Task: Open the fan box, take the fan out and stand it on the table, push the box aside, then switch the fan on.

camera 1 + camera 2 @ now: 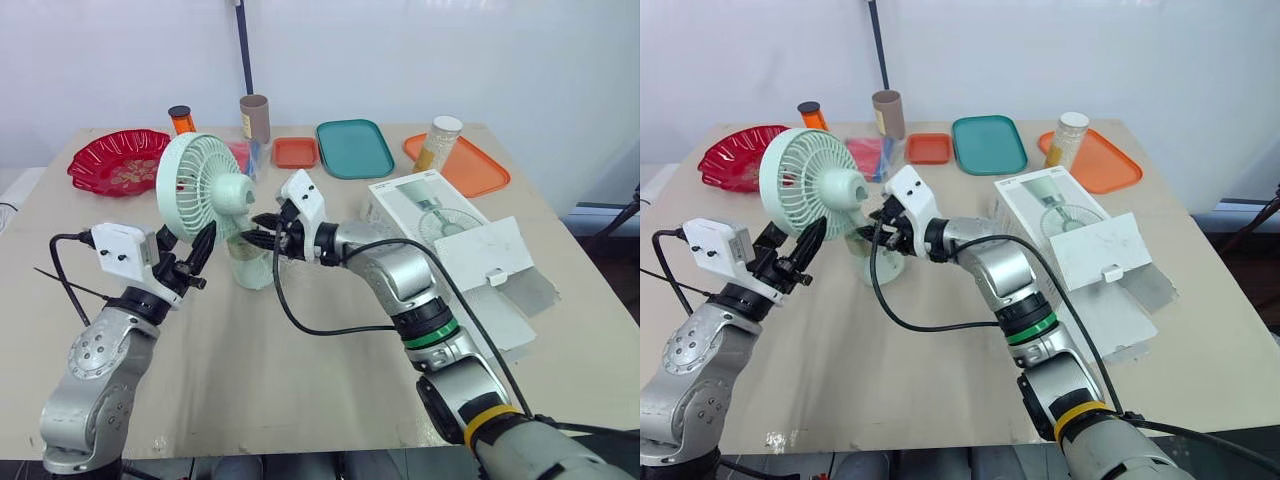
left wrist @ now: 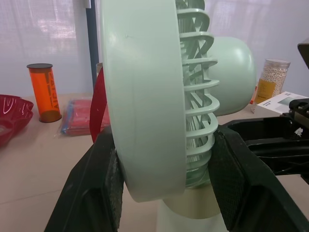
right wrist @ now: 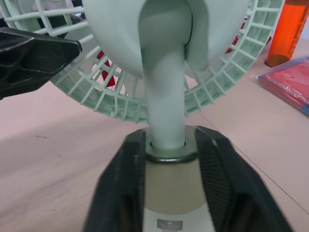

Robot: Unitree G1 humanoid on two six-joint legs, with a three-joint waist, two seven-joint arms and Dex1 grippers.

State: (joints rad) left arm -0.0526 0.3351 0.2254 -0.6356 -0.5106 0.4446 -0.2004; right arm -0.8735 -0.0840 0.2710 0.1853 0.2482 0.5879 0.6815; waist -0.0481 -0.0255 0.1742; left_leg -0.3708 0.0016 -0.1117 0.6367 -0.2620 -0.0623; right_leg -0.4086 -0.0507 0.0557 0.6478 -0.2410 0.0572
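White wall behind, beige table (image 1: 300, 390) across the frame. Fan (image 1: 195, 180), mint green, stands upright on its base left of centre, head turned toward the frame's left. Left gripper (image 1: 187, 240) comes up from the lower left and is clamped on the lower edge of the fan head; in the left wrist view one pad (image 2: 108, 188) presses the front rim and the other the rear grille. Right gripper (image 1: 255, 230) reaches in from the right and grips the top of the fan's base, a finger (image 3: 120, 193) on each side of it just under the stem. Box (image 1: 440, 215) lies at centre right, well apart from the fan, its flap (image 1: 490, 250) open toward the lower right. Along the top edge sit a red bowl (image 1: 118, 160), orange bottle (image 1: 182, 120), brown tube (image 1: 255, 118), teal tray (image 1: 353, 148) and jar (image 1: 440, 140).
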